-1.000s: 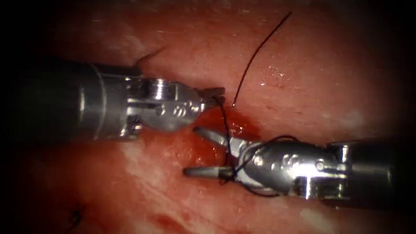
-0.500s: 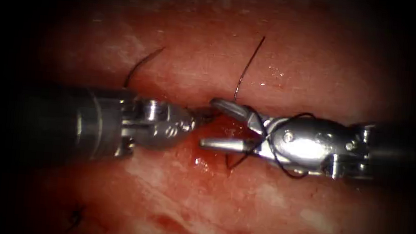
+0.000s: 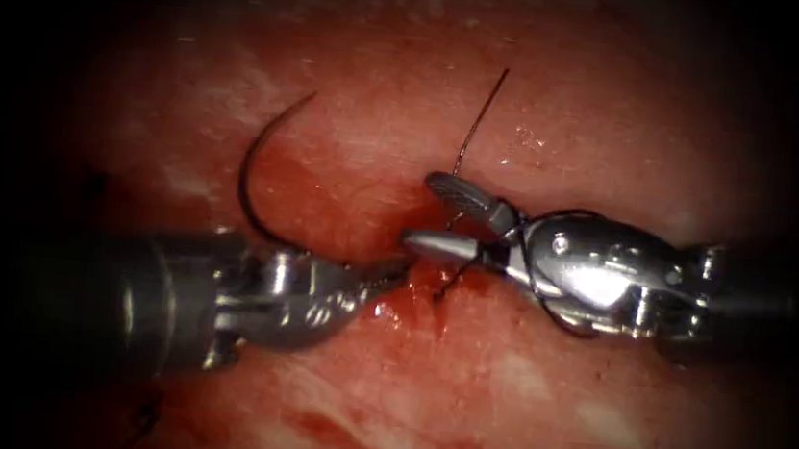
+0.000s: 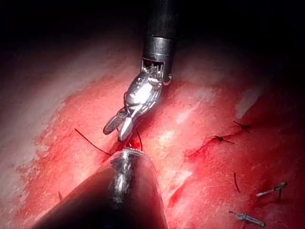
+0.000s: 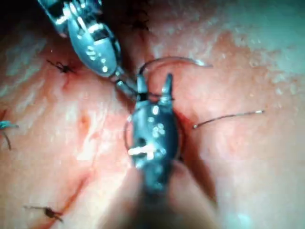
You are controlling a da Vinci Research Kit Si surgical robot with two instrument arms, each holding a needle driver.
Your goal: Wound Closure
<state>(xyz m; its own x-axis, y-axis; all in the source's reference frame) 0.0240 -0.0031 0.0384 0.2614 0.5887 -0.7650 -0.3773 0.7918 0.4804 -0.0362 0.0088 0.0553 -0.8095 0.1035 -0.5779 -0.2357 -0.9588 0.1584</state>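
My left tool point(image 3: 391, 270) comes in from the lower left, its jaws shut on the thread near the curved needle point(image 3: 248, 171). The needle arcs up over the tissue point(image 3: 355, 66) left of the cut, free of it; it also shows as needle point(image 5: 176, 59). My right tool point(image 3: 424, 214) stands open just right of the left jaws, holding nothing, with dark thread point(image 3: 546, 310) looped around the base of its jaws. A short thread tail point(image 3: 481, 116) rises from the tissue by its upper jaw. Right tool point(image 4: 116, 129), right tool point(image 5: 154, 83) and left tool point(image 5: 124, 83) nearly touch.
Red fluid point(image 3: 417, 298) pools in the cut under the jaws. Tied stitches point(image 4: 221, 139) sit further along the cut, and cut thread ends point(image 4: 248, 218) lie on the tissue. Another knot point(image 5: 62, 67) lies beside the left tool.
The left tool has dropped down and left, uncovering the needle's arc. The right tool, thread looped round it, has risen towards the thread tail, its open jaws narrowing.
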